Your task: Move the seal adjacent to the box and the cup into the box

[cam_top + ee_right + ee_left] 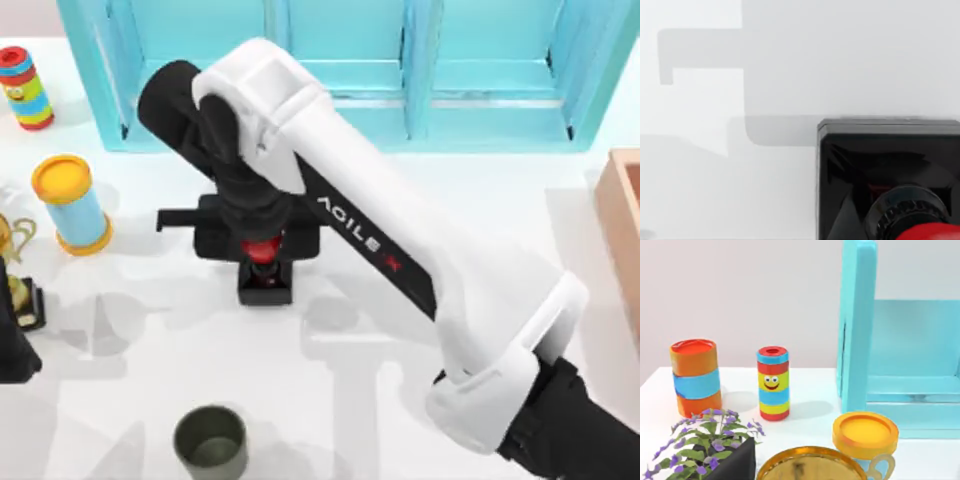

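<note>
The seal (266, 272), a black square block with a red knob, stands on the white table left of the middle. My right gripper (258, 238) hangs directly over it on the end of the arm that reaches in from the lower right, its black hand covering the top of the knob. Close up in the right wrist view, the seal (880, 165) shows its block and part of its knob. The dark olive-green cup (210, 443) stands upright near the front edge, apart from the gripper. Only a strip of the tan box (622, 225) shows, at the table's right edge.
A big turquoise shelf unit (350, 70) spans the back. On the left stand a light blue cylinder with yellow ends (71, 204), a striped smiley can (25, 86), a gold trophy (810, 467), a potted plant (710, 445) and an orange can (695, 377). My left arm (12, 345) is parked at the left edge.
</note>
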Available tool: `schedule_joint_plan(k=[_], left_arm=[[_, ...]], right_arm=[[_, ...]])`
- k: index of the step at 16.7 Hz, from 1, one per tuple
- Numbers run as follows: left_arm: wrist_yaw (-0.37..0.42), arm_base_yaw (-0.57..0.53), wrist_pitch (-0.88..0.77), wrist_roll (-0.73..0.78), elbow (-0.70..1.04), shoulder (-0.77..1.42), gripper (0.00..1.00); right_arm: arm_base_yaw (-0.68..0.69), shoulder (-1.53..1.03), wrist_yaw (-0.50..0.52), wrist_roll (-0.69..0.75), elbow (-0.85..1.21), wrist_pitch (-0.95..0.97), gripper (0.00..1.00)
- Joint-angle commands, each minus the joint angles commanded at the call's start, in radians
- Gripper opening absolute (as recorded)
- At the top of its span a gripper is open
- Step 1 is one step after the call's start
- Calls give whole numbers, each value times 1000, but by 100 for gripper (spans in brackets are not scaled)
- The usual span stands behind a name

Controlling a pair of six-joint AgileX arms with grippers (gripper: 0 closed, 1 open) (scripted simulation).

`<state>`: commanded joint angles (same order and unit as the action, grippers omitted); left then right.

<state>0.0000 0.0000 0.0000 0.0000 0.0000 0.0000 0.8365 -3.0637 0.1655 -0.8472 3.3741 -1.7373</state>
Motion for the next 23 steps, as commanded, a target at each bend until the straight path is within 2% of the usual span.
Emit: schedule_joint_plan(k=[5,15,19,23], left_arm=[[0,0,0,0,0,0,100],[0,0,0,0,0,0,100],[0,0,0,0,0,0,100],[0,0,0,0,0,0,100]], right_arm=[[-32,192,-7,33,-264,97,0],[-124,735,-28,123,-1131,367,0],[-141,855,-32,143,-1278,427,0],[-142,864,-33,144,-1289,432,0]])
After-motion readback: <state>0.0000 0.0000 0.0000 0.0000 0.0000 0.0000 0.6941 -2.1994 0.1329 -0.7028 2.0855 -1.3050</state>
